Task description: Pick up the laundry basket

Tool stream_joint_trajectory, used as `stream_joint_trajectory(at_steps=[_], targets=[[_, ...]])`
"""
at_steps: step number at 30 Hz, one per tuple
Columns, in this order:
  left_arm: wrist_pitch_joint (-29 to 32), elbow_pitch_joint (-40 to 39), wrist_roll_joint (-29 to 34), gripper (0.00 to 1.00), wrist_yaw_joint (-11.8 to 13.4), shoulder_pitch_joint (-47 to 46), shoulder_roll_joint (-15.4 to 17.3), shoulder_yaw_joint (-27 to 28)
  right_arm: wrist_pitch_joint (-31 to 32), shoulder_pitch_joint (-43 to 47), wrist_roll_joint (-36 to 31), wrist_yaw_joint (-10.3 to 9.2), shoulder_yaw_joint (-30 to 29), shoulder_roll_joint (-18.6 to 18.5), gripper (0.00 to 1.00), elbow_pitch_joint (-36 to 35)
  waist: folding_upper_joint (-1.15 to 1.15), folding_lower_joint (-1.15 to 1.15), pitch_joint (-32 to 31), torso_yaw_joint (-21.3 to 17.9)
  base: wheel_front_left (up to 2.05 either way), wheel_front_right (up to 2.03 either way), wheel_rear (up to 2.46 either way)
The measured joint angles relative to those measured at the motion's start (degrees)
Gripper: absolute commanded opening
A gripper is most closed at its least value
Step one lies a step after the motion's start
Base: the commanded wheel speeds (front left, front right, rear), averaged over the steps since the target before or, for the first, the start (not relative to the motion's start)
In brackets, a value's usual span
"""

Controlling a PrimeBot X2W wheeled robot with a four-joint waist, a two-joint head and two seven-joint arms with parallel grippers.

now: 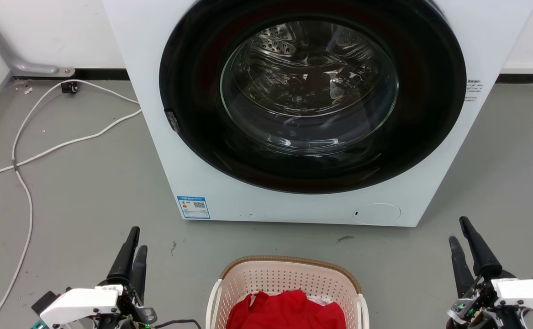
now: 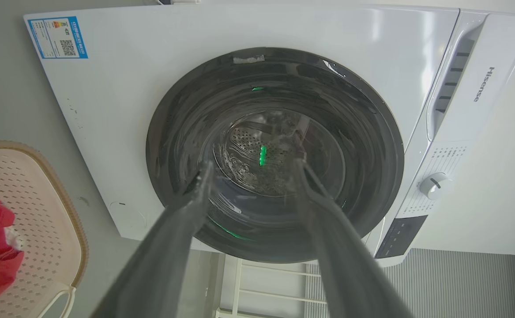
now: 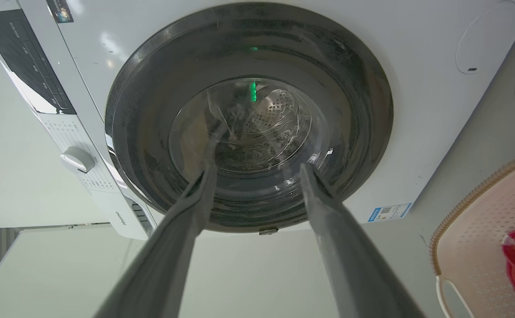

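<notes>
Laundry basket sits on the grey floor, just in front of a white front-loading washing machine, between the two grippers. The machine's round dark door is shut, and the steel drum shows through its glass. The basket is pale pink with perforated walls, a brown woven rim and white handles, and a red garment lies inside. Left gripper and right gripper hover clear of the basket, each with its fingers apart and holding nothing. A white cable trails across the floor at the left.
</notes>
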Motion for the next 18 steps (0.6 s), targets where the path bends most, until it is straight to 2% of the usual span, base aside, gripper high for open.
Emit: stream_joint_trajectory(at_steps=[3,8,18], targets=[[-0.8,-0.6,0.9,1.0,0.0,0.1,0.0,-0.1,-0.9,0.1,-1.0,0.0,0.0,0.0,1.0,-0.2,0.0,0.0,0.0,0.0,0.0,0.0,0.0],[-2.8,-2.1,6.5,1.0,0.2,0.1,0.0,0.0,-2.8,0.2,-6.6,0.0,-0.2,0.0,1.0,-1.4,0.0,0.0,0.1,-0.1,0.0,0.0,0.0],[-5.3,-5.9,16.8,1.0,2.2,1.0,0.0,-1.2,-5.2,1.6,-20.9,0.0,0.9,0.0,1.0,-5.3,0.0,0.0,0.1,-0.1,0.0,0.0,0.0]])
